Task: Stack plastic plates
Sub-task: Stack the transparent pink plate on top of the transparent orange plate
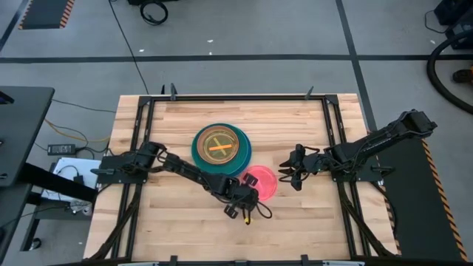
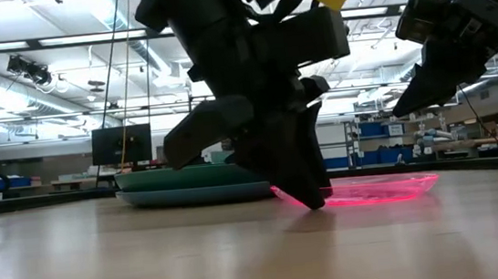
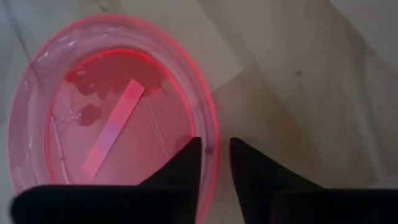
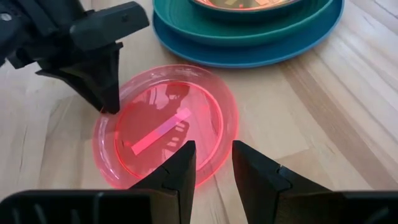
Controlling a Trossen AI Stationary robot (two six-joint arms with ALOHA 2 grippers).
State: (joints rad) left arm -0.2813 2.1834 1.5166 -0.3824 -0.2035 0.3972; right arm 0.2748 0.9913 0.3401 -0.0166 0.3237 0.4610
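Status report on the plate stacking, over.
Left end effector astride pink-red plate rim, open. Right end effector hovering beside, open. Stack nearby. Nothing blocking.

Pale wooden table (image 1: 185, 229), planked, smooth satin finish, soft sheen in low view. Translucent pink-red plastic plate (image 4: 166, 123), glossy, rim glowing, paler matt strip inside. Stacked opaque plastic plates (image 1: 222, 148): blue beneath teal, smooth, faintly shiny. Matt black hard fingers on left gripper (image 4: 109, 104) and right gripper (image 4: 212, 163). Black metal frame (image 1: 140, 111) edging tabletop.
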